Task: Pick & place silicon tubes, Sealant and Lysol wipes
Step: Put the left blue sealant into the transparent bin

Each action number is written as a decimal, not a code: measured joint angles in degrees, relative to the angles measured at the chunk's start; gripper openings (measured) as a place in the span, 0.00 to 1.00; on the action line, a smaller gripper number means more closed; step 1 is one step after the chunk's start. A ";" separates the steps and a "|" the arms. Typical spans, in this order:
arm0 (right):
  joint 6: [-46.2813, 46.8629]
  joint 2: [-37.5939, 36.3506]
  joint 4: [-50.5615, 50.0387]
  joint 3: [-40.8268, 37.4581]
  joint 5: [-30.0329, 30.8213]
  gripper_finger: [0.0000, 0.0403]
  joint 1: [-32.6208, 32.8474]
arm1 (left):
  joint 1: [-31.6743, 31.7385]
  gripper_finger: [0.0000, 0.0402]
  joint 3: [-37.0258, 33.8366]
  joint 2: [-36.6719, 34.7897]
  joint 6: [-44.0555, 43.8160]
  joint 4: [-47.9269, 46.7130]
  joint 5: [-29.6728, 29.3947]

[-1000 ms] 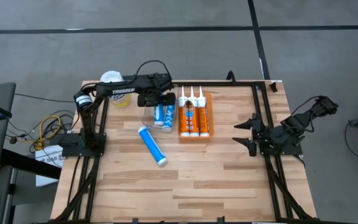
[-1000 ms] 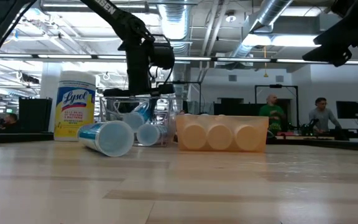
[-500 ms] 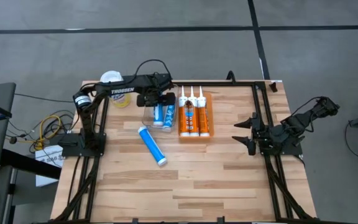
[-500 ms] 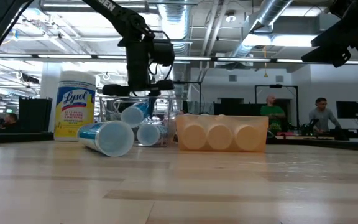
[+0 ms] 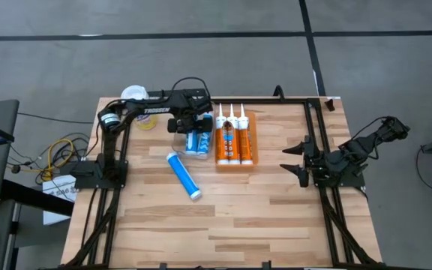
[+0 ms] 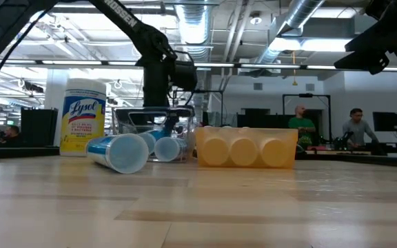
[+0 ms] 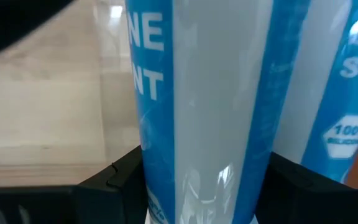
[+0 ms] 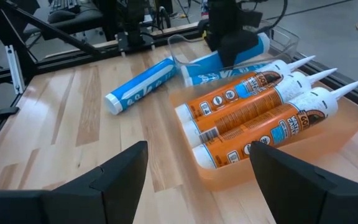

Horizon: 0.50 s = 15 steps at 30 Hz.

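My left gripper (image 5: 188, 126) is low over the clear bin (image 6: 126, 120) at the far left-centre, shut on a blue and white tube (image 7: 210, 106). A second blue tube (image 7: 353, 93) lies beside it in the bin. A third blue tube (image 5: 183, 175) lies on its side on the table, nearer than the bin. The Lysol wipes canister (image 5: 135, 95) stands upright at the far left corner. Three orange tubes (image 5: 235, 139) lie in the orange tray (image 6: 247, 148). My right gripper (image 5: 300, 161) is open and empty at the right side. My left gripper pinches the blue tube's body (image 7: 166, 168) between its two fingers (image 7: 114, 180), one on each side. The fingers come from above, pointing down, and lie across the tube. The tube sits down inside the clear bin next to the second tube; I cannot tell whether it rests on the bin's floor.
The orange tray (image 5: 235, 166) stands right of the clear bin, touching or nearly so. Bare wood lies across the near half and the middle right of the table. Cables and a screen edge lie off the table's left side. People stand in the room beyond the table.
My left gripper has gone down into the clear bin and a little toward the table's near edge, still shut on the blue tube. The tube, tilted up before, now sits lower in the bin.
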 joint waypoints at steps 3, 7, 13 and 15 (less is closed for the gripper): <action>0.00 0.00 0.06 0.00 0.00 0.69 0.00 | -0.07 0.50 0.00 0.92 0.02 0.66 0.44; 0.00 0.00 0.13 0.00 -0.02 0.69 0.00 | -0.07 0.50 0.00 1.26 0.90 2.23 0.24; 0.00 0.00 0.17 0.00 -0.02 0.69 0.00 | -0.06 0.62 0.00 1.63 1.07 3.33 0.42; 0.02 0.02 0.17 0.00 -0.04 0.69 0.00 | -0.04 0.68 0.00 1.63 1.12 3.55 0.32</action>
